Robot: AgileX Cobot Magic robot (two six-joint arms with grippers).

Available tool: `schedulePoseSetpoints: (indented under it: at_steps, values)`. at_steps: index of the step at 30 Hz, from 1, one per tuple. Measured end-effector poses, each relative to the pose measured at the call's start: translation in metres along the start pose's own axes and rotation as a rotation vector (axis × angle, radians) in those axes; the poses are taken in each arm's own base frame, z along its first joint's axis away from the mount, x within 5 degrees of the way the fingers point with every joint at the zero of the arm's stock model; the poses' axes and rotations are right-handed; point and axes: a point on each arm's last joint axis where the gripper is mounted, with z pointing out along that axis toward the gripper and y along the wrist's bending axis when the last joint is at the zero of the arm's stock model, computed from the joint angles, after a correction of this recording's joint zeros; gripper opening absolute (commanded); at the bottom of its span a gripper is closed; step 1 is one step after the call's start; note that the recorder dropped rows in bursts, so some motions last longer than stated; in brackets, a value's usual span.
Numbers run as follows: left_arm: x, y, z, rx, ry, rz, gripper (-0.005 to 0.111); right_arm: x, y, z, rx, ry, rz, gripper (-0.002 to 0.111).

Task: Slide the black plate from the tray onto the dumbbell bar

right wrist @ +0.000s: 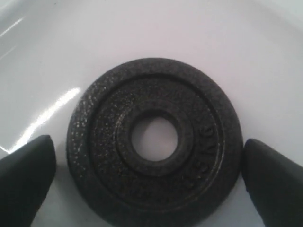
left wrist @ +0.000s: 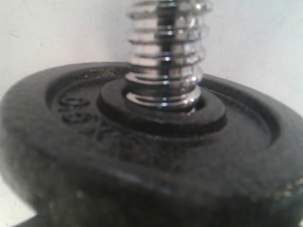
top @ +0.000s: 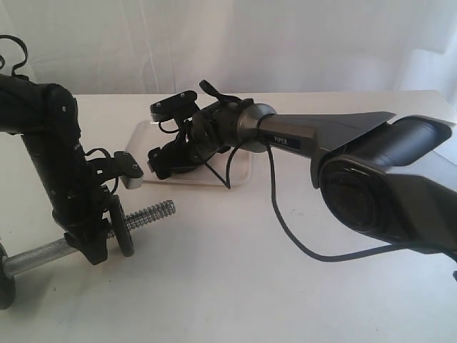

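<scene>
Your right gripper [right wrist: 149, 175] open, one finger [right wrist: 26, 184] each side of the black plate [right wrist: 154, 142] — nothing lifted yet.
The plate lies flat between your fingers on the tray [right wrist: 199, 33]. Well away, your left gripper [top: 91, 246] clamps the dumbbell bar [top: 151, 213], threaded end free — grasp and threading remain.

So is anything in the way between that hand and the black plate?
Nothing visible. The right hand is open, its fingers on either side of the black plate, which lies flat on the tray.
</scene>
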Motion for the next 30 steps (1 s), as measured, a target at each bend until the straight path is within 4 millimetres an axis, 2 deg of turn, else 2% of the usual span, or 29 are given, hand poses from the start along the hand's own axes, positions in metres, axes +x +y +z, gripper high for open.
schedulePoseSetpoints:
  at_steps: [4, 7, 10, 13, 14, 21, 30]
  values:
    - [0.0, 0.0, 0.0, 0.0, 0.0, 0.0, 0.0, 0.0, 0.0, 0.002, 0.001, -0.005, -0.004, 0.098]
    - [0.0, 0.0, 0.0, 0.0, 0.0, 0.0, 0.0, 0.0, 0.0, 0.003, 0.001, -0.003, -0.004, 0.086]
    - [0.0, 0.0, 0.0, 0.0, 0.0, 0.0, 0.0, 0.0, 0.0, 0.003, 0.002, -0.004, -0.005, 0.056]
    - [0.0, 0.0, 0.0, 0.0, 0.0, 0.0, 0.0, 0.001, 0.0, 0.003, 0.003, -0.001, -0.007, 0.006]
    - [0.0, 0.0, 0.0, 0.0, 0.0, 0.0, 0.0, 0.001, 0.0, 0.003, 0.004, 0.004, -0.007, 0.001]
    - [0.0, 0.0, 0.0, 0.0, 0.0, 0.0, 0.0, 0.002, 0.0, 0.002, 0.005, 0.016, -0.007, 0.0]
    - [0.0, 0.0, 0.0, 0.001, 0.001, 0.0, 0.0, -0.002, -0.002, -0.012, 0.014, 0.073, -0.004, 0.0]
